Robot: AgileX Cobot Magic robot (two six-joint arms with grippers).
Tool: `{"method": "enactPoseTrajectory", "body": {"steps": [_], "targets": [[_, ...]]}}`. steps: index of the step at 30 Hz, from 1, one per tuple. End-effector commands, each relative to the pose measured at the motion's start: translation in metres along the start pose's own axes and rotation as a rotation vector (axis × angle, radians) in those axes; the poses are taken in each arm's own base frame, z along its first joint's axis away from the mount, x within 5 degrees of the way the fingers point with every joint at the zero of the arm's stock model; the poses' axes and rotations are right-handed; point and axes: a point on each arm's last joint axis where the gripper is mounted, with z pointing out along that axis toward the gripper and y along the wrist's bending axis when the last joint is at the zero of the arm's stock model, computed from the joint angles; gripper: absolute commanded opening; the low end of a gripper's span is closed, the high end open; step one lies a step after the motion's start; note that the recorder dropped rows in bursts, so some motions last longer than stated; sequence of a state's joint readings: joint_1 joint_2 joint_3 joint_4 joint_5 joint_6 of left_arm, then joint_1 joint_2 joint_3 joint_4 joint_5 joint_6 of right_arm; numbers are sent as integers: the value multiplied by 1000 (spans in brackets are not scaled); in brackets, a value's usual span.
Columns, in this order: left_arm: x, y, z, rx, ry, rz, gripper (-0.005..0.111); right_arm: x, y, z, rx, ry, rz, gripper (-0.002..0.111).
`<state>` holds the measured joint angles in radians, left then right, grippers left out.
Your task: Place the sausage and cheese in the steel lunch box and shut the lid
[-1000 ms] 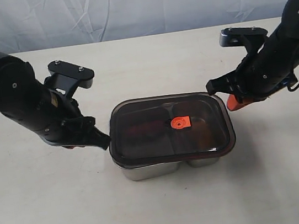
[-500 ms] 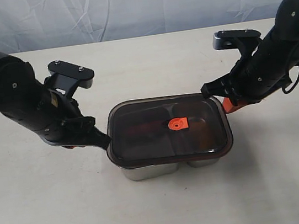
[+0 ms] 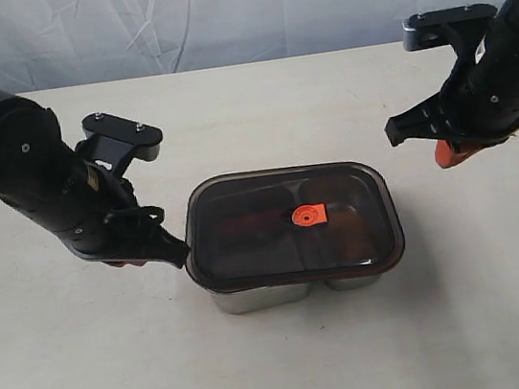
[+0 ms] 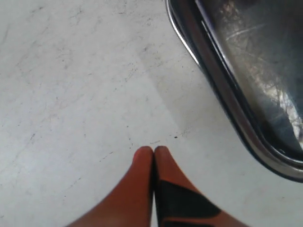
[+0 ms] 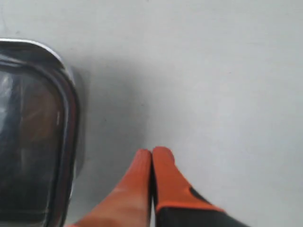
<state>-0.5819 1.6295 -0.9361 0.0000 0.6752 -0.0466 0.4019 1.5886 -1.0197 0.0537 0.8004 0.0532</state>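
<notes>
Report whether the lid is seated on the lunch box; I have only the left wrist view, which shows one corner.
Observer: In the exterior view the lid covers the whole steel lunch box.
Operator: Check the sausage.
Observer: A reddish shape shows through the tinted lid in the compartment on the exterior view's left, likely the sausage.
Operator: Give me the right pincer.
Observer: The right pincer is shut on nothing, over bare table off the box's right end, clear of the lid.
</notes>
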Motion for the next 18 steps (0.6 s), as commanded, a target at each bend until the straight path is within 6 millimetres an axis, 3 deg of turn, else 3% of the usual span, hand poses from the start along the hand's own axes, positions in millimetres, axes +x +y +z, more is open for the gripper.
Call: {"method": "enactPoseTrajectory", "body": {"steps": [1,18], "targets": [[0,-1,8,18,28,-25,0,10,16,-16,-86,44,-47,0],[3,-2,7,27,86,-9,0,44,77,-29,-216,224,-342,0]]}}
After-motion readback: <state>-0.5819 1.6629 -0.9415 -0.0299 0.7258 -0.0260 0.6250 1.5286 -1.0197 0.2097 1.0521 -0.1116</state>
